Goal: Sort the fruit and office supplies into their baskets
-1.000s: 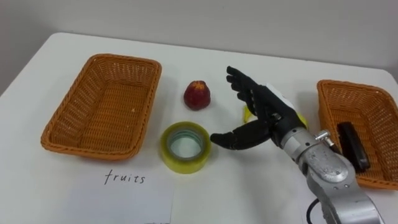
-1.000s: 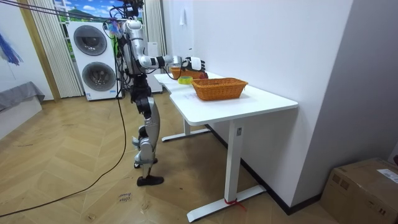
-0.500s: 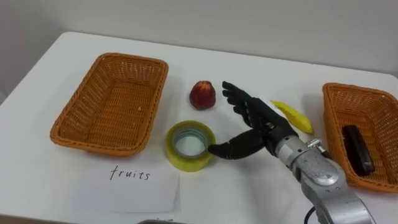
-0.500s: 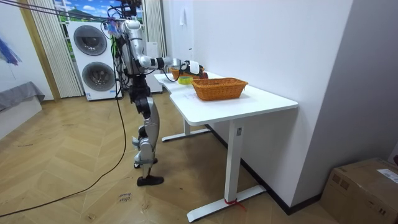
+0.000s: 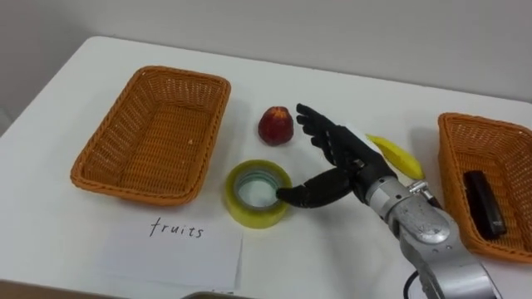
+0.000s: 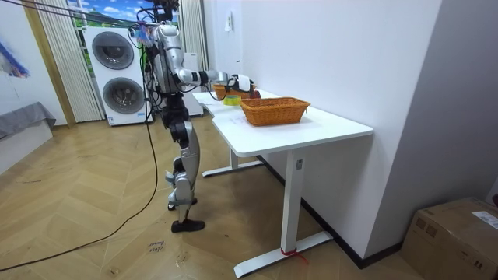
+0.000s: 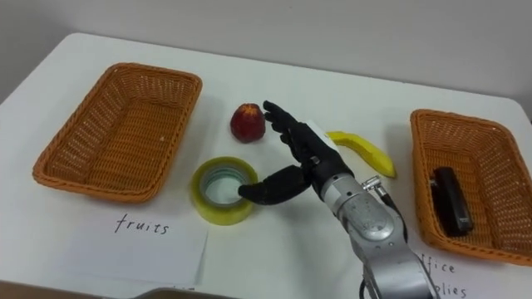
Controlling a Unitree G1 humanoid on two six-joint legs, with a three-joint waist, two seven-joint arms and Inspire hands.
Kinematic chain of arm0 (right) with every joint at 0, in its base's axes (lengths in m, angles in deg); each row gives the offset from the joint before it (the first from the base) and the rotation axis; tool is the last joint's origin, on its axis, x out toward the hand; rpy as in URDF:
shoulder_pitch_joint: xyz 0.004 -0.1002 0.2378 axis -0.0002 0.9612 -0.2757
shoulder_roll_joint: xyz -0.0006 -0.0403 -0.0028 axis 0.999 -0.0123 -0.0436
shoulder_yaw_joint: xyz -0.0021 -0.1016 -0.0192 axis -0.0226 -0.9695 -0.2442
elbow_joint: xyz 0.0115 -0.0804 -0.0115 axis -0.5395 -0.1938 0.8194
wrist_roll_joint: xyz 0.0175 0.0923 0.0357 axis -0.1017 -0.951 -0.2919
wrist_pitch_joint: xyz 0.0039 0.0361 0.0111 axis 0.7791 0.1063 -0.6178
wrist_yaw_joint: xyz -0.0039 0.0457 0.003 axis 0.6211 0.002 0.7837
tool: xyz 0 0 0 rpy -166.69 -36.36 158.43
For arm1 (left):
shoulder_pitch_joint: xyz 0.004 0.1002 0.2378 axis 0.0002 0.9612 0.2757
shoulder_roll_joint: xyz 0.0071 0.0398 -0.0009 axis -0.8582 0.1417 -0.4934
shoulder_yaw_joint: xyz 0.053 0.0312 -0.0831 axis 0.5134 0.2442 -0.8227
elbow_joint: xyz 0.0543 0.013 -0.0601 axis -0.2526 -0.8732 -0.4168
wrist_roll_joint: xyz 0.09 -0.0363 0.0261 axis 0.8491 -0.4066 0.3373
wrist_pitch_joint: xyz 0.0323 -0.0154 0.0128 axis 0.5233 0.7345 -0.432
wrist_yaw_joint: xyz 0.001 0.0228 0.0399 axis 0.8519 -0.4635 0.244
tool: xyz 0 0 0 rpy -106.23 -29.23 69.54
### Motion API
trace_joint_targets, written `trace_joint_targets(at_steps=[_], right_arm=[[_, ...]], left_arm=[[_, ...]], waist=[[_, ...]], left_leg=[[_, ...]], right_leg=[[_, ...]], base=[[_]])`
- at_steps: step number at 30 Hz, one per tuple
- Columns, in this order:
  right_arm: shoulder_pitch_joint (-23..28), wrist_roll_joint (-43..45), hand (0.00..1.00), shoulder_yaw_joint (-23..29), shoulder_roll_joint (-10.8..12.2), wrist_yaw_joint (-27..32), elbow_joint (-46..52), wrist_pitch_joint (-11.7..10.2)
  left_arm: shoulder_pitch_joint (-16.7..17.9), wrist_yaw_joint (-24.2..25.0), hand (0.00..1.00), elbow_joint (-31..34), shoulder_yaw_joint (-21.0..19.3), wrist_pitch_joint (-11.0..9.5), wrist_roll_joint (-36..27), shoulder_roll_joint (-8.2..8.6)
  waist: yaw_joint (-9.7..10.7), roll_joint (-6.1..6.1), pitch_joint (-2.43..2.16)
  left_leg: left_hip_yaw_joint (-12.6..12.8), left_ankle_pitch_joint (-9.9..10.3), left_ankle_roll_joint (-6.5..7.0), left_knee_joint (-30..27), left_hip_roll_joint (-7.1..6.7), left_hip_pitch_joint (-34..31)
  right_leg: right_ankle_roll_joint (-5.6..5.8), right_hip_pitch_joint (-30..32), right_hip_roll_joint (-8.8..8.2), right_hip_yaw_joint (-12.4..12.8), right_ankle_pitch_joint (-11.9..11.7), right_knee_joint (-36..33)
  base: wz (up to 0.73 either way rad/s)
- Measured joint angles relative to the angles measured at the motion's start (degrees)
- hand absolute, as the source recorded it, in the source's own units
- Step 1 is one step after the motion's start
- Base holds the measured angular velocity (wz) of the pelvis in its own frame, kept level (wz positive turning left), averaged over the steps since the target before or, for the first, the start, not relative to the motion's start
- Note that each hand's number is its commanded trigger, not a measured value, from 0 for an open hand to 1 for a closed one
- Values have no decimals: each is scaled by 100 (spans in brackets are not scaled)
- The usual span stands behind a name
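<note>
Left eye view: looking down on a white table [image 5: 349, 79]. At the left, a wicker basket [image 5: 150, 133], with a sheet of paper [image 5: 179, 249] bearing handwriting just in front of it. Right of that basket, a roll of yellow tape [image 5: 249, 213] lying flat, hole upward. Behind the roll and apart from it, a red fruit [image 5: 275, 125]. Coming in from the lower right, the right hand [image 5: 356, 164], open and gripping nothing: fingers straight and spread, pointing toward the red fruit but short of it, thumb stretched leftward with its tip at the tape roll's right rim; touching or not, cannot tell. Behind the wrist, a banana [image 5: 399, 156] flat on the table, between the hand and a second wicker basket [image 5: 509, 170] at the right. Inside that second basket, a black stapler [image 5: 483, 202].

Right eye view: same layout. Banana more fully visible beyond the hand, apart from the fingers. Thumb tip again at the roll's right rim. In front of the second wicker basket, another paper slip [image 7: 445, 272] with handwriting.

Room view: standing upright at the far end of the table, before two stacked washing machines [image 6: 117, 74]. Right arm held out level over the tabletop. One of the wicker baskets toward the table's near end. On the wooden floor at the room view's lower right, a cardboard box [image 6: 459, 233]
</note>
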State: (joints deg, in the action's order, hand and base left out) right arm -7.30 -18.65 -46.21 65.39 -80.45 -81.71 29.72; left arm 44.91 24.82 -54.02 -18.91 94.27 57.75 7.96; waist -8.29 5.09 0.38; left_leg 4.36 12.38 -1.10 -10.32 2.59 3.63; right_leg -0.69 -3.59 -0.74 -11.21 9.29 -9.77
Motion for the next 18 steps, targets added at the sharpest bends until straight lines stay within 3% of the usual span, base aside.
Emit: trace_joint_targets(at_steps=[18], right_arm=[[-207,-24,0,-97,101,-11,0,130]], left_arm=[[-67,8,0,4,-7,98,-12,6]], waist=[[-5,9,-19]], left_leg=[[-11,0,0,-11,0,1]], right_leg=[[0,-16,-2,-25,0,-4]], base=[[0]])
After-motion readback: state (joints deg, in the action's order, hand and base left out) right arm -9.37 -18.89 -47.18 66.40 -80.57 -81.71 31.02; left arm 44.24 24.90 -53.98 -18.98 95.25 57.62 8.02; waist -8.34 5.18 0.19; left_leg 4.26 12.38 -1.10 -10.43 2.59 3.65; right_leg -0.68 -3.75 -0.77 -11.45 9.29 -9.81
